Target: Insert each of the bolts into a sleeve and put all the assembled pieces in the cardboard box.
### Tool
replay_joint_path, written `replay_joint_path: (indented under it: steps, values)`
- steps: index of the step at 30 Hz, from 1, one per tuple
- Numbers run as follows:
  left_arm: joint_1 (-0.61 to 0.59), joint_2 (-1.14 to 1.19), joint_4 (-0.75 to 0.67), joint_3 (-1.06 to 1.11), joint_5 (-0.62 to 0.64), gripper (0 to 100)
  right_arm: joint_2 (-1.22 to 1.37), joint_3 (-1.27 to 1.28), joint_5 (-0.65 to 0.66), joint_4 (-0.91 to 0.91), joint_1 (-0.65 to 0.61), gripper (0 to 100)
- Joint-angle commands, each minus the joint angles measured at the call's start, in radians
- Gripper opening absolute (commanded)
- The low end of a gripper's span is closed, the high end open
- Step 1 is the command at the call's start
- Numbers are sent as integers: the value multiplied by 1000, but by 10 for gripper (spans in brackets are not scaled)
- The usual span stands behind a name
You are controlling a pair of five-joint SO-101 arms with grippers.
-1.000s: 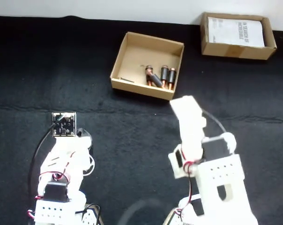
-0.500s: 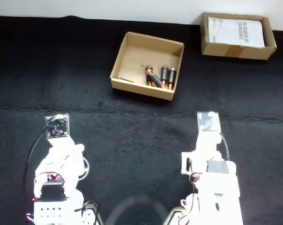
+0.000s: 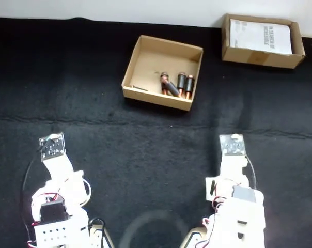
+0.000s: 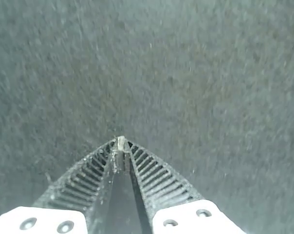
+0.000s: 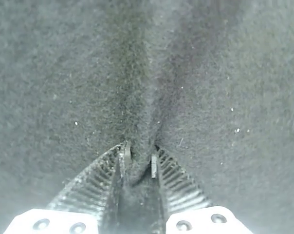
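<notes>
The cardboard box (image 3: 145,59) stands open at about 12 o'clock on the black cloth (image 3: 145,150). The assembled pieces (image 3: 181,81) lie inside it, in the part of its floor toward 4 o'clock. They lie flat and close together, as things do which were let down over the near wall one after another. One of them lies slanted against its neighbour, and the others point roughly toward 12 o'clock. Since every piece we can count is in the box, we judge that the task is at its end or very near to it.

This would also explain the arms. One arm (image 3: 55,201) is at 7 o'clock and another arm (image 3: 236,201) is at 5 o'clock, both folded low and well apart from the box. The first of them is the left arm, the other the right. The left gripper (image 4: 119,146) has its jaws pressed together at the tips and carries nothing. The right gripper (image 5: 138,158) has its jaws a narrow gap apart, with only a fold of the cloth between them, so it is empty too. For grippers with nothing more to carry, this posture is what we would expect.

Now the count:
- We see four assembled pieces.
- There is one thin dark thing (image 3: 138,88) on the box floor toward 8 o'clock, too small to name.
- There are two boxes: the second box (image 3: 259,56), at 1 o'clock, holds a printed sheet (image 3: 259,35).
- There are two arms.
</notes>
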Motion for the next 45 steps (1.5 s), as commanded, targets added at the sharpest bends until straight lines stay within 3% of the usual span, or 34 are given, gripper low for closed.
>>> replay_joint_path:
  steps: [1,6,13,17,20,30,45]
  values:
    - [-12,-10,15,18,0,10,5,68,143,33,68,8]
    - [5,-10,15,18,0,10,5,73,233,93,142,8]
    - [254,-10,15,18,0,10,5,74,193,110,200,8]
    - [338,-10,15,18,0,10,5,70,170,87,251,8]
    - [346,-10,15,18,0,10,5,68,164,50,174,8]
    - [346,-10,15,18,0,10,5,71,170,91,-272,8]
    - [346,-10,15,18,0,10,5,71,170,91,-309,8]
